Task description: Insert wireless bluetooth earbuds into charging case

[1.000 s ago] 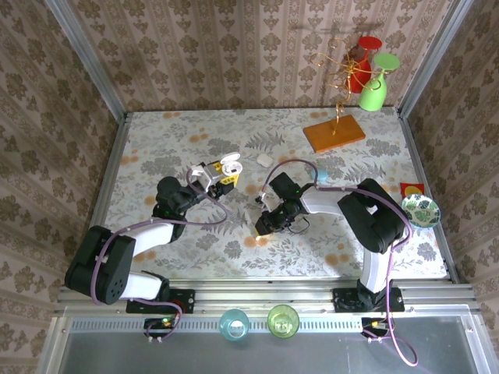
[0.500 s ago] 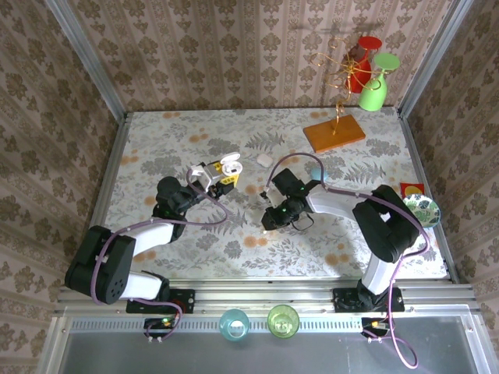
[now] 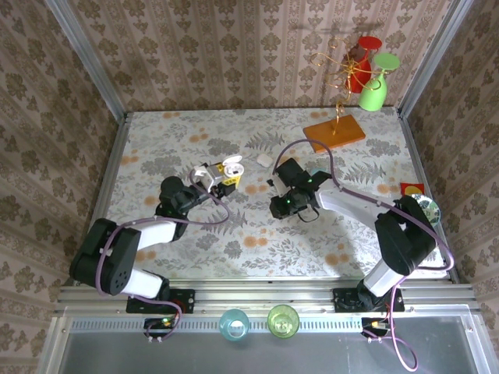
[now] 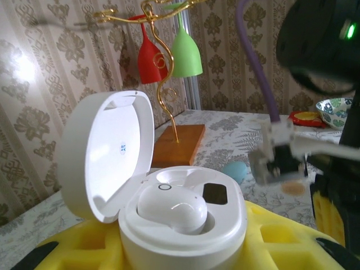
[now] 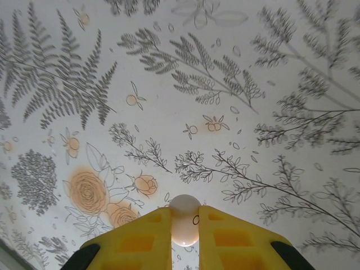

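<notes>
1. Walls (image 3: 234,54) close the table (image 3: 156,140) at 9, 12 and 3 o'clock. Bare cloth lies open toward 6 o'clock, below both arms. A wooden stand base (image 3: 334,133) sits at 1 o'clock.
2. We count two white earbuds, three cases and two hanging glasses, one red (image 4: 149,56) and one green (image 4: 185,50).
3. The left gripper (image 4: 180,243) is clamped around the open charging case (image 4: 107,163). The left wrist view shows us the seated earbud (image 4: 171,208) beside an empty socket, and a teal oval case (image 4: 233,170) beyond.
4. The top view adds a white oval case (image 3: 265,160) on the cloth.
5. In the right wrist view, the right gripper (image 5: 184,212) is nearly closed, holding the pinched earbud (image 5: 184,225) above the cloth.
</notes>
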`<move>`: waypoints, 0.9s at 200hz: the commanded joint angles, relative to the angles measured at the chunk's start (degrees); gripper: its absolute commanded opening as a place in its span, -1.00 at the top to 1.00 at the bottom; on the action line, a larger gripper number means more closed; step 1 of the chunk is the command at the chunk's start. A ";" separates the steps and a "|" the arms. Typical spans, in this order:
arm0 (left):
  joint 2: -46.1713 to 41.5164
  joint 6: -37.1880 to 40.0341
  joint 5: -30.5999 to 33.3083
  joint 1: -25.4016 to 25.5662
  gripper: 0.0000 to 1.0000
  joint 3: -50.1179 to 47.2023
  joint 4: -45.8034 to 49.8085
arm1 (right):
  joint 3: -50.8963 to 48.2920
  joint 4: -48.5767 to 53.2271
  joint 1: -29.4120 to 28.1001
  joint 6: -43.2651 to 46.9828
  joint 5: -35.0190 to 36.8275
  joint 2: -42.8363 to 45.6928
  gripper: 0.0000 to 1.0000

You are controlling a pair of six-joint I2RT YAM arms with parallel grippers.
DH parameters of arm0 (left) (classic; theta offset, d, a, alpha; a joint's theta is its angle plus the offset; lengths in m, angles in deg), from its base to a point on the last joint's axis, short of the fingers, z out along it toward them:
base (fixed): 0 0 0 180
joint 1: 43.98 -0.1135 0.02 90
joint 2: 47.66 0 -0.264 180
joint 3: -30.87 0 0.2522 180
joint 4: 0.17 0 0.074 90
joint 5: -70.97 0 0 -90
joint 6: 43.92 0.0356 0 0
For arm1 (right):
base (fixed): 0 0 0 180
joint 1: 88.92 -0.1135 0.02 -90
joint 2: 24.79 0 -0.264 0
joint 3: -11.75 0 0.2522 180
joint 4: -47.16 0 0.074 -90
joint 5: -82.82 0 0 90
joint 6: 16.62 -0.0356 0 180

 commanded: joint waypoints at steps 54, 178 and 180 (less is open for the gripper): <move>6.80 0.02 0.09 1.68 0.37 -0.16 -6.23 | 11.26 8.58 -0.53 2.44 3.05 7.29 0.66; 7.72 0.55 -1.04 1.66 0.36 0.01 -6.12 | 28.72 8.92 -3.47 6.63 1.85 -0.43 0.66; 7.64 0.51 -1.09 1.65 0.36 0.01 -6.19 | 28.97 8.86 -3.54 6.67 1.72 -0.65 0.66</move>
